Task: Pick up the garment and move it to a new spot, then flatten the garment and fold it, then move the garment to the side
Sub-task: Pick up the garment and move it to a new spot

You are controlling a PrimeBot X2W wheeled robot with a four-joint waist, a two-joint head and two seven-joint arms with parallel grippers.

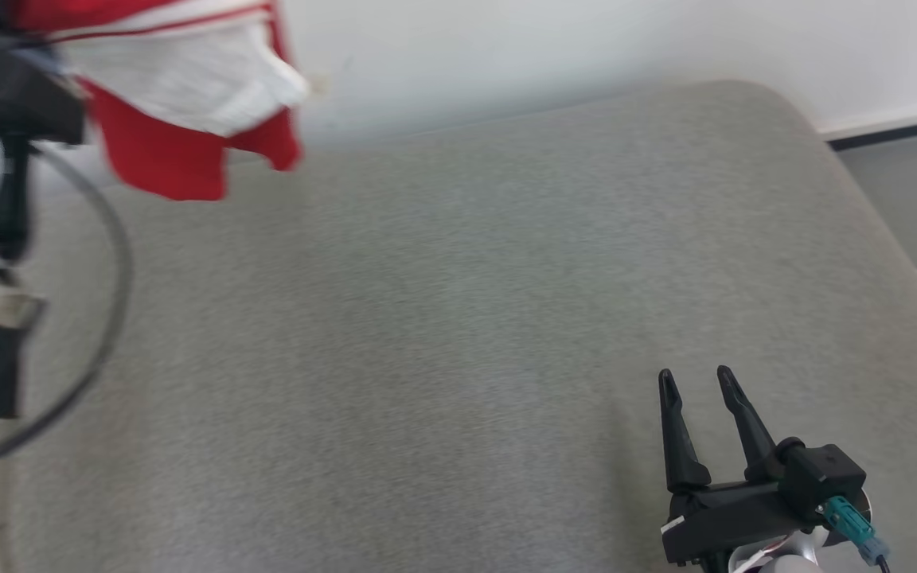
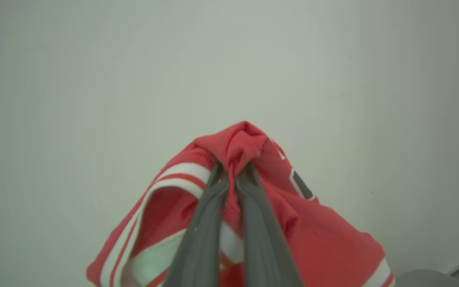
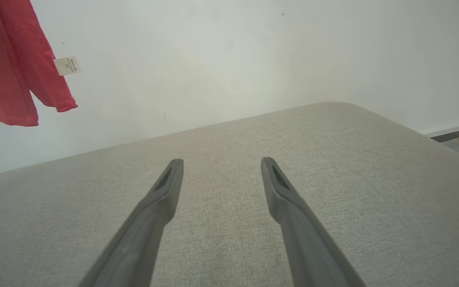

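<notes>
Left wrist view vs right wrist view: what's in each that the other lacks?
Left wrist: left claw shut on a bunched fold of the red garment, with its white striped trim.
Right wrist: right claw open and empty; white label on the hanging cloth.
Shared: the garment, the pale wall, the grey cushion (just a corner in left wrist).

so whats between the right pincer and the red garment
Bare grey cushion, seen in the head view, from the open right pincer to the hanging red garment.
</notes>
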